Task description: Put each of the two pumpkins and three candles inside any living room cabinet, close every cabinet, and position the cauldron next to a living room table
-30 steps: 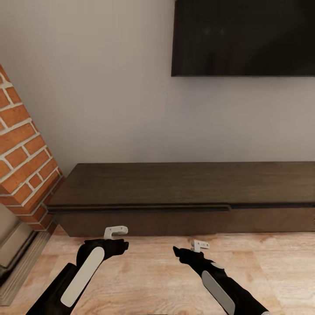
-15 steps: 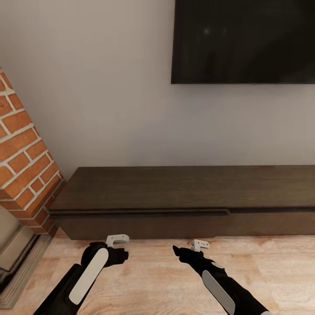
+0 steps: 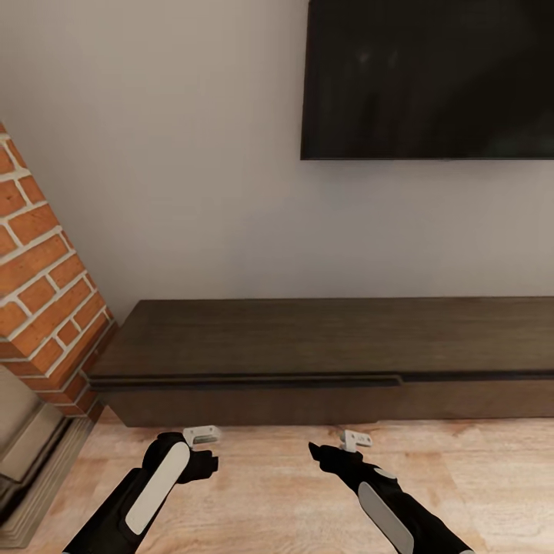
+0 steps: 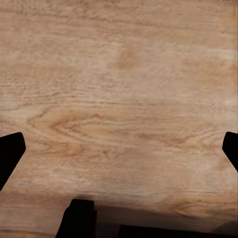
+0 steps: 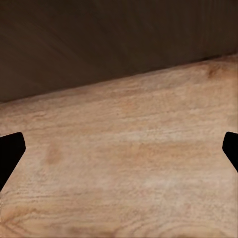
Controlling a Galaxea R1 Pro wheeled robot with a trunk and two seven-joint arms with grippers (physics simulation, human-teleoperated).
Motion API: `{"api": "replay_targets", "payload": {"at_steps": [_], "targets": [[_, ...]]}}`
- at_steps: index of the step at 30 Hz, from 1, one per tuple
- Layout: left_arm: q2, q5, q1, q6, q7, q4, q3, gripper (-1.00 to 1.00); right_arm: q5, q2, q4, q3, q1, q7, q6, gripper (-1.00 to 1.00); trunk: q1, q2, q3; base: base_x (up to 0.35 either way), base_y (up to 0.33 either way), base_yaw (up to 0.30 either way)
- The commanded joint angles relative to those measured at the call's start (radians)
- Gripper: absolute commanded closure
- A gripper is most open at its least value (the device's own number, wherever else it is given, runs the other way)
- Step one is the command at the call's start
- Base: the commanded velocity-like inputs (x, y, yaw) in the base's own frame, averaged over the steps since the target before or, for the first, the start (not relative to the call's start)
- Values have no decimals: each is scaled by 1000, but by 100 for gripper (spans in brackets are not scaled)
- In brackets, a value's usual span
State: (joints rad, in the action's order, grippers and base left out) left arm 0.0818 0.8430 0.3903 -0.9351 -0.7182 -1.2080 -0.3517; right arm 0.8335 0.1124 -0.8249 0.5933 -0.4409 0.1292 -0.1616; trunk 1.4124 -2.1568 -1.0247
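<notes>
Nearest to me, at about seven o'clock in the head view, my left gripper (image 3: 201,435) hangs low over the wood floor (image 3: 269,492). Its wrist camera looks straight down at bare planks, fingertips (image 4: 11,153) spread to both edges with nothing between them, so it is released and empty. At about five o'clock my right gripper (image 3: 355,442) sits at much the same height, also spread wide and carrying nothing. Its camera catches the seam where the floor meets the dark front of the cabinet (image 5: 99,44).

Both arms are tucked low and forward, which I judge suits a reach for the drawer fronts just ahead.

Beyond them, at twelve o'clock, the long low cabinet (image 3: 323,362) runs along the wall; its drawers look shut, with only a thin dark gap under the top. Brick (image 3: 46,292) stands at nine o'clock, and a dark screen (image 3: 431,77) hangs at one o'clock, farthest away.
</notes>
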Motion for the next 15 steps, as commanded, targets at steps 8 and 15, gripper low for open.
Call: {"api": "replay_targets", "payload": {"at_steps": [8,15], "targets": [[1,10,1,-1,-10,-1,-3,-100,7,0,-2,5,-1,7,-3,-100,-31,56,24,0,0,0],[0,10,1,-1,-10,-1,-4,-100,7,0,-2,6,-1,7,-1,-100,-58,105,46,0,0,0]]}}
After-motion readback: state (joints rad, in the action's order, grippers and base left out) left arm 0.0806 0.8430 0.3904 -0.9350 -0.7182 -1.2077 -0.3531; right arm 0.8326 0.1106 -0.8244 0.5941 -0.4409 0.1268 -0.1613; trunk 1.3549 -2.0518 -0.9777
